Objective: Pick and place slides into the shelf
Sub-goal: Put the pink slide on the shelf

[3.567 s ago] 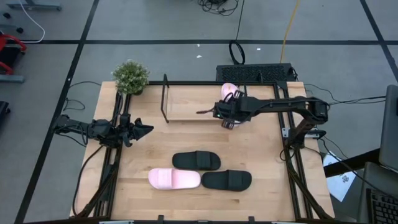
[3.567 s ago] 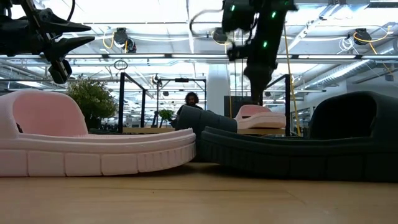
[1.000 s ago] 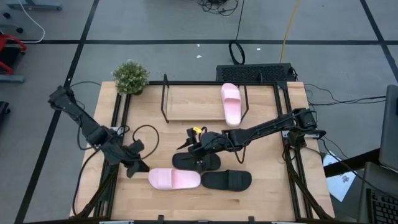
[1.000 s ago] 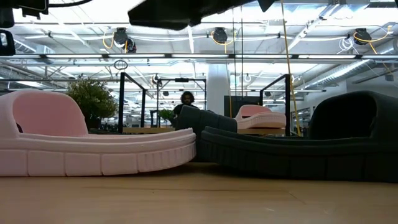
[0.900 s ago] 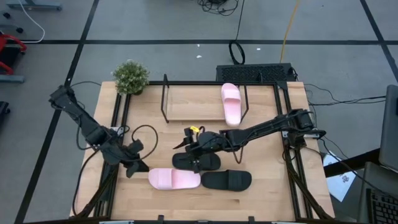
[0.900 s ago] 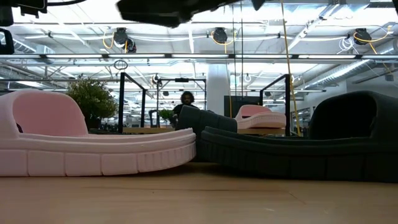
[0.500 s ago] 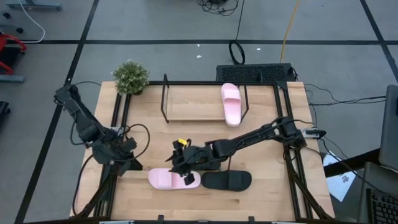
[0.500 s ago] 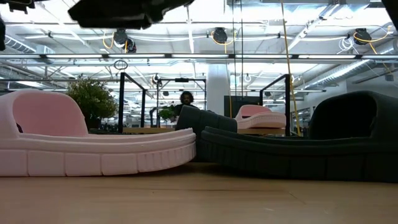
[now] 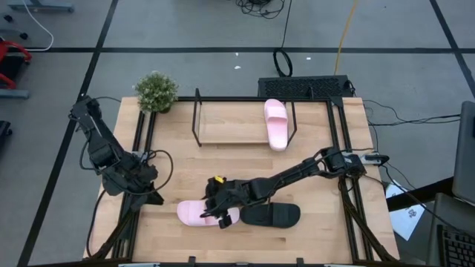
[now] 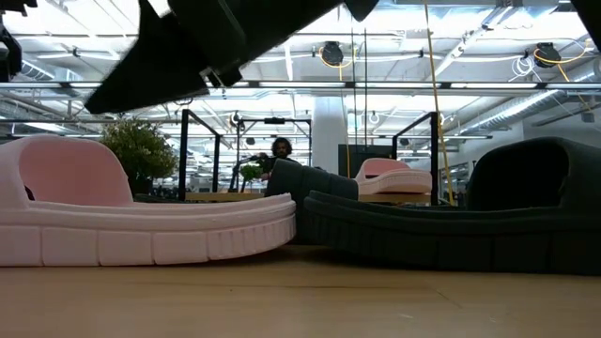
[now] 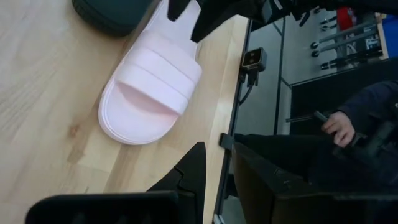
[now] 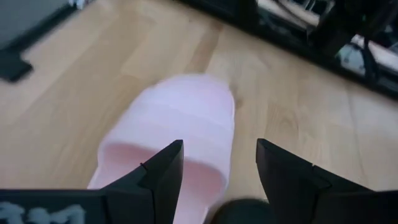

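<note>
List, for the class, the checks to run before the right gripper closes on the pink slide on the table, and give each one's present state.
1. Right gripper open: ok, fingers about half open.
2. Right gripper over the pink slide: ok, it hovers above the slide's right end in the high view.
3. Fingers straddle the slide: not ok, the wrist view shows the slide ahead of the fingers, not between them.
4. Left gripper clear: ok, it sits left of the slide, apart from it.
5. Shelf has room: ok, only one pink slide lies on it, at its right end.
6. Black slide out of the way: cannot tell, it lies close beside the target.
</note>
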Available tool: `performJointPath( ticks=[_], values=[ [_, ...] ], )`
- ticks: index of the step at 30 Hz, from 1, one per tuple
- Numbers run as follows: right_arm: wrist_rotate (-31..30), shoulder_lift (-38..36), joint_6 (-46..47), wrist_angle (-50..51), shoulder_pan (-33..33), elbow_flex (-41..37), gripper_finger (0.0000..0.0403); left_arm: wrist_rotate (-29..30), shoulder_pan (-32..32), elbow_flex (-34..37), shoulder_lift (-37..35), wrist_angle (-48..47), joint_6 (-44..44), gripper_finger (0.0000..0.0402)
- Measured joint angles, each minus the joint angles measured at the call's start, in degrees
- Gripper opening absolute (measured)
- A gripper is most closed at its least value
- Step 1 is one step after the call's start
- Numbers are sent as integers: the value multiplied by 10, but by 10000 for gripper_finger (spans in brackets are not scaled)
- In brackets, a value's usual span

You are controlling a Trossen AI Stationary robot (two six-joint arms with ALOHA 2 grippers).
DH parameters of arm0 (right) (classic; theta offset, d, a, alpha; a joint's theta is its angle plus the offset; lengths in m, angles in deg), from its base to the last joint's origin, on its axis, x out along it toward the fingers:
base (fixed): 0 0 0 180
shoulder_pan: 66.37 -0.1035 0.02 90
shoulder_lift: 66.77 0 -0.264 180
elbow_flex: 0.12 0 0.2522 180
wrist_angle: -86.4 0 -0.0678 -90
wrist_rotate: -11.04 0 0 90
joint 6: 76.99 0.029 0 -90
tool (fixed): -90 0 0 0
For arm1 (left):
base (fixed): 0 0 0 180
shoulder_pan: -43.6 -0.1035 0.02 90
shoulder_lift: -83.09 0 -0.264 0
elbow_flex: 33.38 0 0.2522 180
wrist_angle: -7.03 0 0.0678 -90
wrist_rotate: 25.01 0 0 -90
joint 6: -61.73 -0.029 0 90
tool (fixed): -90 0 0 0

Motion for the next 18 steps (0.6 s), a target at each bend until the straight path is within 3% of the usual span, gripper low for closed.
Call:
performJointPath(
  ticks=[6,18],
  values=[
    [1,0,-12,48,1,0,192,3,2,0,0,0,1,74],
    [2,6,-31,26,13,0,192,21,1,0,0,0,2,74]
  ],
)
